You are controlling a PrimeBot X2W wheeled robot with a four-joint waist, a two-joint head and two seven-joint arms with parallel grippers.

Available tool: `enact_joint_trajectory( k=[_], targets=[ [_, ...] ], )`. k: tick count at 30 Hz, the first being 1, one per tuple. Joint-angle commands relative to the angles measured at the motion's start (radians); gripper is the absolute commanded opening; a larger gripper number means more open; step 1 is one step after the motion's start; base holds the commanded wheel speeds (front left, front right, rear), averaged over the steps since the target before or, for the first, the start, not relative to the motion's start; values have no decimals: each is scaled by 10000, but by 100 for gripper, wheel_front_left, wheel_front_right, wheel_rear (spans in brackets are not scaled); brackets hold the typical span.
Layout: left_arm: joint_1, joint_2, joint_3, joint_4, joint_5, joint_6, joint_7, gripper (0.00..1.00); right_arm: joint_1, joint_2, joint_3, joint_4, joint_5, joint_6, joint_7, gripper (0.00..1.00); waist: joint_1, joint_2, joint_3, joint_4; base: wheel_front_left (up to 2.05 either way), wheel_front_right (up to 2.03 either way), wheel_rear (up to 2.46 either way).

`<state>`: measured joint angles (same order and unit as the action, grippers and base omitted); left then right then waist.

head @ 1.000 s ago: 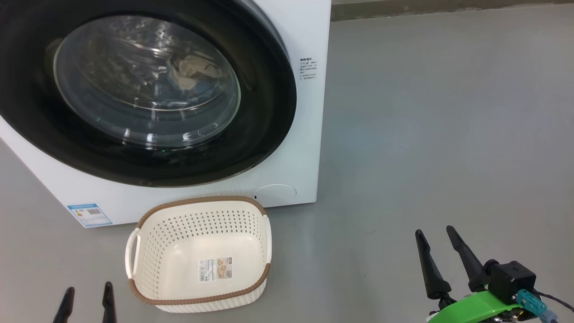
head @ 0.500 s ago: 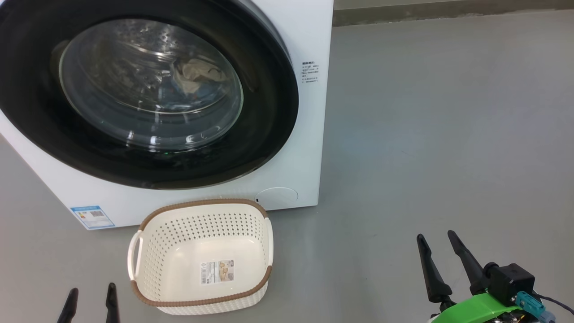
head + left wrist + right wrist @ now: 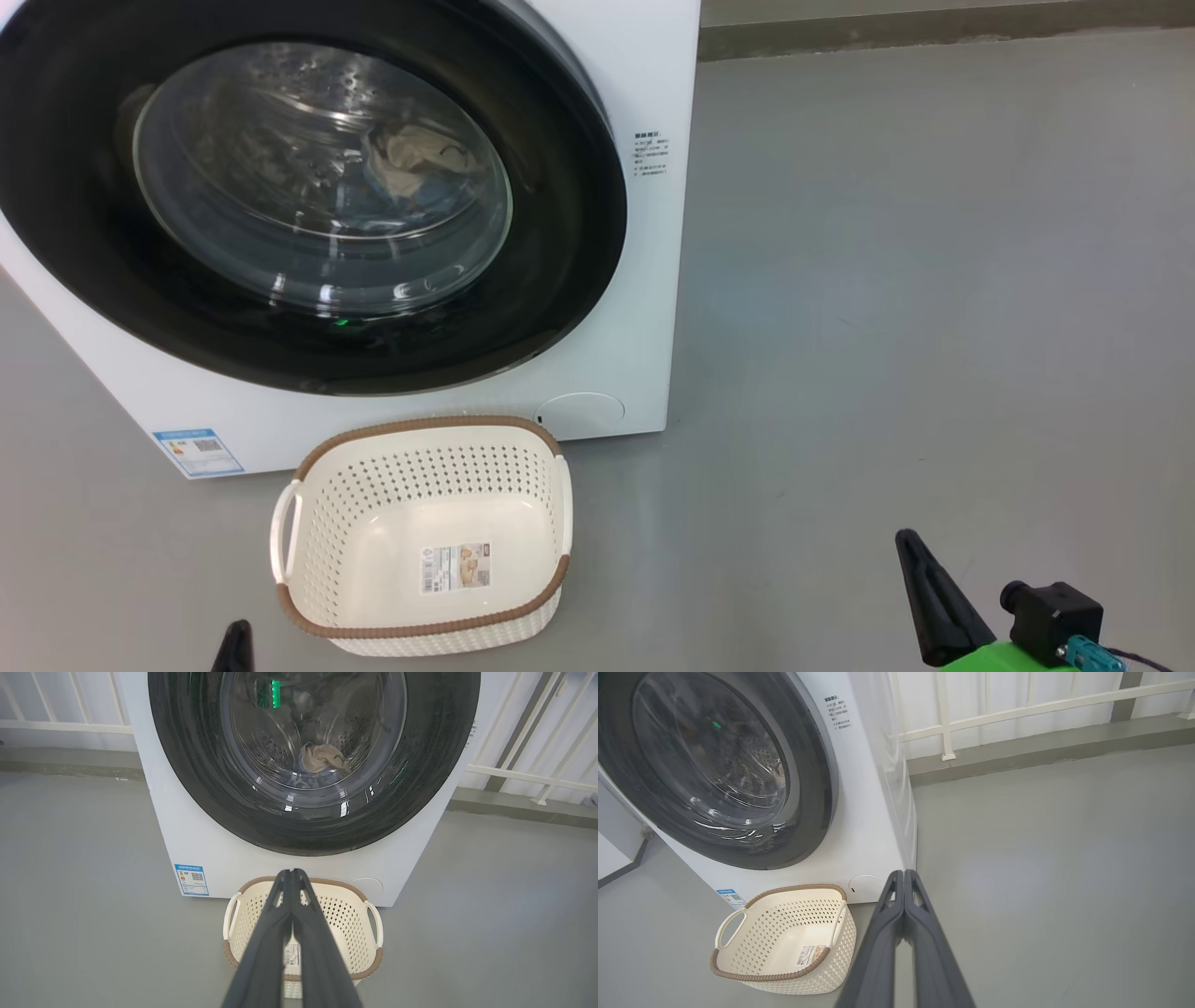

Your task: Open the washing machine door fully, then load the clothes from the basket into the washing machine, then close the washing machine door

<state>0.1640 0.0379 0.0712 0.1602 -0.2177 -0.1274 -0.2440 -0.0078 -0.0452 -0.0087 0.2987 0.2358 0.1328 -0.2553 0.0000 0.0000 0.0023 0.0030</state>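
I count one washer (image 3: 644, 327) with its one door (image 3: 560, 261) closed and clothes (image 3: 415, 159) behind the glass, and one basket (image 3: 425, 423) on the floor just before it. My left gripper (image 3: 292, 873) and right gripper (image 3: 903, 873) each have their fingers pressed together, holding nothing. The wrist views add a white railing (image 3: 943, 718) behind the washer.

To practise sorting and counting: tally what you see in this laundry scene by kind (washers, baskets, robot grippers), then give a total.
Washer: 1
Basket: 1
Grippers: 2 (left gripper, right gripper, both shut)
Total: 4
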Motion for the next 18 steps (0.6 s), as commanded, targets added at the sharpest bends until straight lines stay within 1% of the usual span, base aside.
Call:
enact_joint_trajectory(
  k=[1,5,9,18],
  targets=[
    [-62,117,52,-163,-259,-1,39,0,-149,-13,-19,-210,249,0,70,0,2,0,-1,-1,0,0,0],
    [-137,118,64,-143,-710,-2,157,0,-165,-16,-51,-234,695,-1,189,0,23,0,-22,-2,0,0,0],
    [-223,118,75,-104,-1156,-3,272,0,-191,-19,-81,-239,1138,-2,305,0,3,0,-7,-3,0,0,0],
    [-430,119,104,-23,-2156,-5,531,0,-265,-25,-155,-257,2129,-3,568,0,1,0,1,-5,0,0,0]
  ],
)
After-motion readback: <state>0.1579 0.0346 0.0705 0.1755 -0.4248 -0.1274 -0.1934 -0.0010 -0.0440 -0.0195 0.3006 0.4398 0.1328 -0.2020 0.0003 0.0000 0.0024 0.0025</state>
